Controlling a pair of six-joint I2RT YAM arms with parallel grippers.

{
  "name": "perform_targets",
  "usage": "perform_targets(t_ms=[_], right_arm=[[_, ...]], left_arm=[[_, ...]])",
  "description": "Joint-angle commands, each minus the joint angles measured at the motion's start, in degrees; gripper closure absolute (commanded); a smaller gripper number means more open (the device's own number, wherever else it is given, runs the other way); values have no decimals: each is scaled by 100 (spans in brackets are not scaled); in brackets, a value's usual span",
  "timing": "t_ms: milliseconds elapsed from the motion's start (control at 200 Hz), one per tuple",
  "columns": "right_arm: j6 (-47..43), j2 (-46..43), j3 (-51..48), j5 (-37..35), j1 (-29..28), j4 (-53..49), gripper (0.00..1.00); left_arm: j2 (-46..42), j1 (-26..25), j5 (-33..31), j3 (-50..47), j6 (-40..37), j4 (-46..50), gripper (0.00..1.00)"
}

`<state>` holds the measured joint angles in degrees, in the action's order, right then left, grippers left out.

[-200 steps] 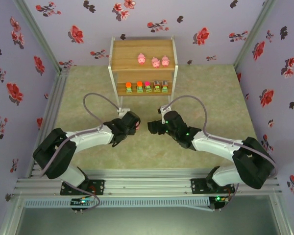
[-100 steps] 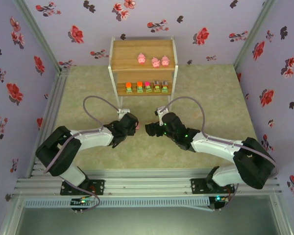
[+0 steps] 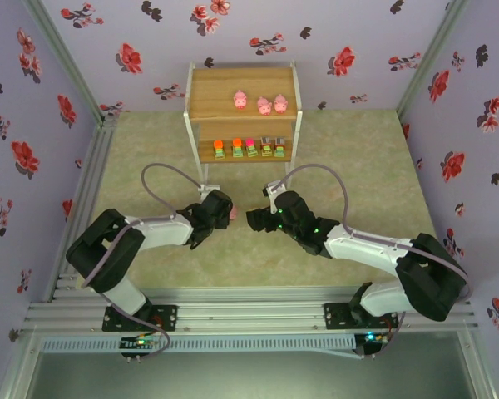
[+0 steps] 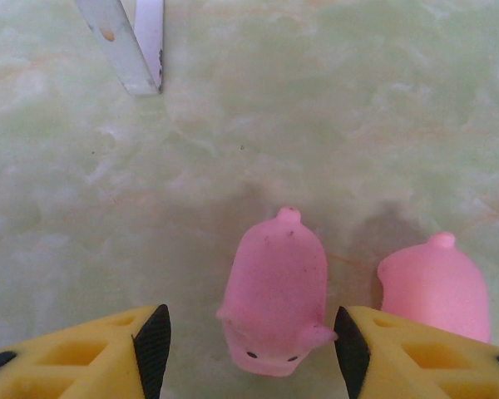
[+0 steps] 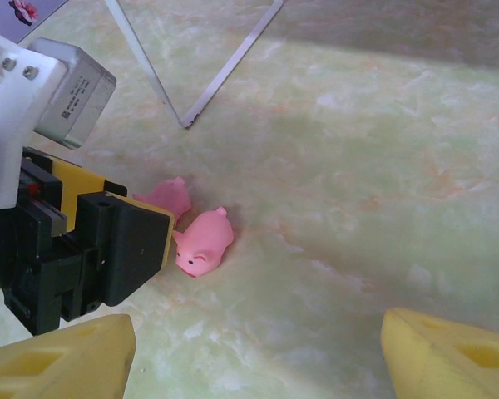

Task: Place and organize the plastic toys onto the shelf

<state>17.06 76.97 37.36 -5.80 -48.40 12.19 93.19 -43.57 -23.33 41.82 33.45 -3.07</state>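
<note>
Two pink pigs (image 4: 276, 295) lie on the pale green marbled mat (image 4: 333, 100), in front of the wooden shelf (image 3: 208, 83) and apart from it. In the left wrist view one pig lies lengthwise between the yellow, black-padded fingers (image 4: 154, 349) of the left gripper (image 4: 251, 349), with its snout toward the camera. The jaws stand partly open astride it. A clear gap shows on the left side, and the right pad is very close to the pig's ear, so nothing is clamped. The second pig (image 4: 437, 287) lies just outside the right finger, beside the first and not touching it. A white leg (image 4: 133, 50) of the shelf meets the mat farther off, at upper left.

The right gripper (image 5: 258, 332) hangs over bare mat with its two yellow fingers spread wide and nothing between them. Its camera looks across at the left gripper and both pigs. A grey block on the left wrist carries a white sticker (image 5: 75, 83), but its print is too small to read.

From above, both grippers sit low near the middle of the mat and point toward each other with a small gap between. Three more pigs (image 3: 264, 105) sit on the shelf's top tier, right of its centre. The lower tier holds a row of five blocky green-based pieces (image 3: 250, 147): two topped orange, one magenta and two grey. Lilac wallpaper (image 3: 50, 75) printed with red and black flowers lines the walls, and no lettering can be made out on it.
</note>
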Motion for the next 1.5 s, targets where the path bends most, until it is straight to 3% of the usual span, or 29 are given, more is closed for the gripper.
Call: perform_targets(t_ms=[0, 1495], right_arm=[[-89, -110, -27, -131, -37, 65, 30], [-106, -77, 8, -183, -34, 12, 30]], left_arm=[[61, 83, 28, -7, -124, -145, 42], [487, 288, 170, 123, -295, -304, 53]])
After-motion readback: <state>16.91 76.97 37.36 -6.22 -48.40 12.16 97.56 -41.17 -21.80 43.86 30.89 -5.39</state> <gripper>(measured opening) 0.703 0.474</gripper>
